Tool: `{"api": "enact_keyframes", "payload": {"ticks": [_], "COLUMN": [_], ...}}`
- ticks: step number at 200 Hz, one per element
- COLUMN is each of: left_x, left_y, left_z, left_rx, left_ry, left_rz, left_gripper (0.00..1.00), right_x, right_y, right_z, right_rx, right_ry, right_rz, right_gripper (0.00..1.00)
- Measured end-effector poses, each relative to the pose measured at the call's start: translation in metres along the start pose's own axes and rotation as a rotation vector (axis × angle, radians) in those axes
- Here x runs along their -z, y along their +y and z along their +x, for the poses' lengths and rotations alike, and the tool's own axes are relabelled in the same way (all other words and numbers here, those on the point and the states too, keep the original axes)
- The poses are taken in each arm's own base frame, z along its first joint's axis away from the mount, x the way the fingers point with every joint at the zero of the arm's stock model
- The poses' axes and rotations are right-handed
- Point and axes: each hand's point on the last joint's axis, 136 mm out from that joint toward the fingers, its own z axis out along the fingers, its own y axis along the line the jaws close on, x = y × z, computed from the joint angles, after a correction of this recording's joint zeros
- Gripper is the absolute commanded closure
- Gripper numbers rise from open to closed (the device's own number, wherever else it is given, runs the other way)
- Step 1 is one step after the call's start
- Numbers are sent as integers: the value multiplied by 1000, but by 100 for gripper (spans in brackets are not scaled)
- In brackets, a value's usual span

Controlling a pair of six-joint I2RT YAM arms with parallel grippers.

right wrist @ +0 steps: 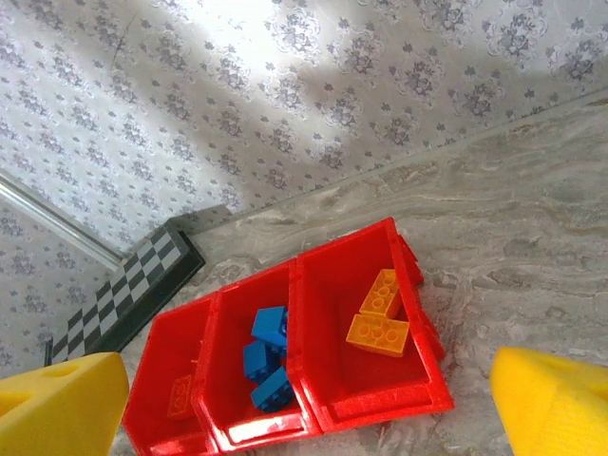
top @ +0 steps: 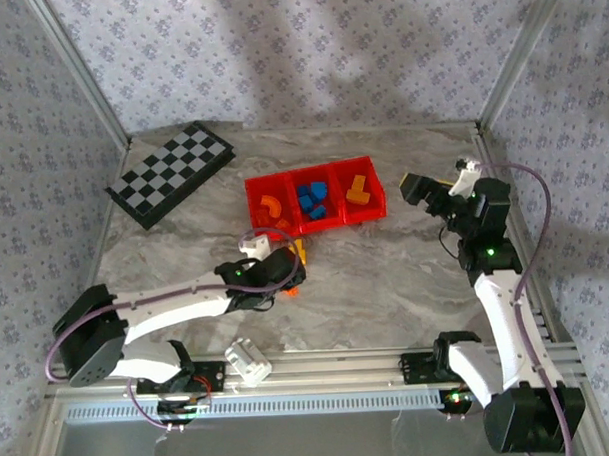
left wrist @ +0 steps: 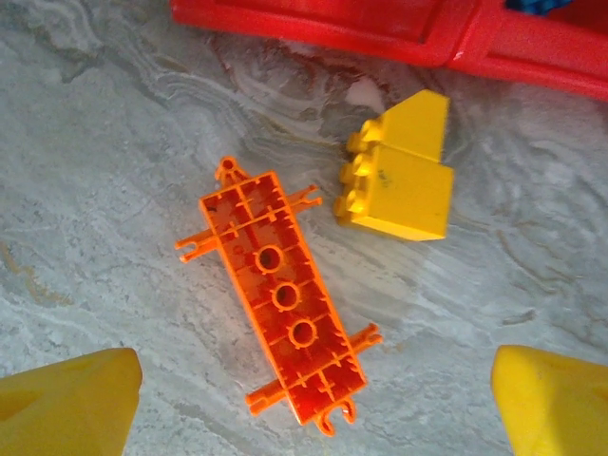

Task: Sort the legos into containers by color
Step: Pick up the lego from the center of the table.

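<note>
An orange lego plate (left wrist: 280, 304) lies underside up on the marble table, with a yellow sloped lego (left wrist: 399, 176) just beyond it near the red tray (left wrist: 380, 28). My left gripper (left wrist: 309, 408) hangs open above the orange plate, its yellow fingers (left wrist: 66, 404) on either side of it and touching nothing. From above, the left gripper (top: 292, 266) sits just in front of the containers (top: 314, 226). The right gripper (top: 428, 196) is open and empty to the right of the tray. The containers (right wrist: 380, 418) hold orange bricks (right wrist: 180, 394), blue bricks (right wrist: 266, 356) and yellow bricks (right wrist: 380, 318).
A black-and-white checkered board (top: 171, 173) lies at the back left. A white block (top: 249, 360) rests by the near rail between the arm bases. Metal frame posts and patterned walls bound the table.
</note>
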Motion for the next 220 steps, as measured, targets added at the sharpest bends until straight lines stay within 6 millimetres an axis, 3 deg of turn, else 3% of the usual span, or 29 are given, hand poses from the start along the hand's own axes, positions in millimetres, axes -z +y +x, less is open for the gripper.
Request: {"api": "enact_keyframes", "payload": {"ticks": [48,115,179,220], "left_x": [-16,-30,-38,-45], "left_y": [12,23,8,12], "left_z": [8,3,3,10], "left_rx": [28,84,56,45], "left_ry": [25,27,50,81], "left_rz": [-106,-155,-153,-174], "left_gripper": [12,25,29,30], "right_x": [-2,-3,-4,-4], "right_y": [1,2,3,4], "right_z": [24,33,42,44], "right_rx": [41,62,88,97], "right_ry": [79,107,130,138], "right_rz": [12,23,44,52], "right_gripper": [0,0,0,0]}}
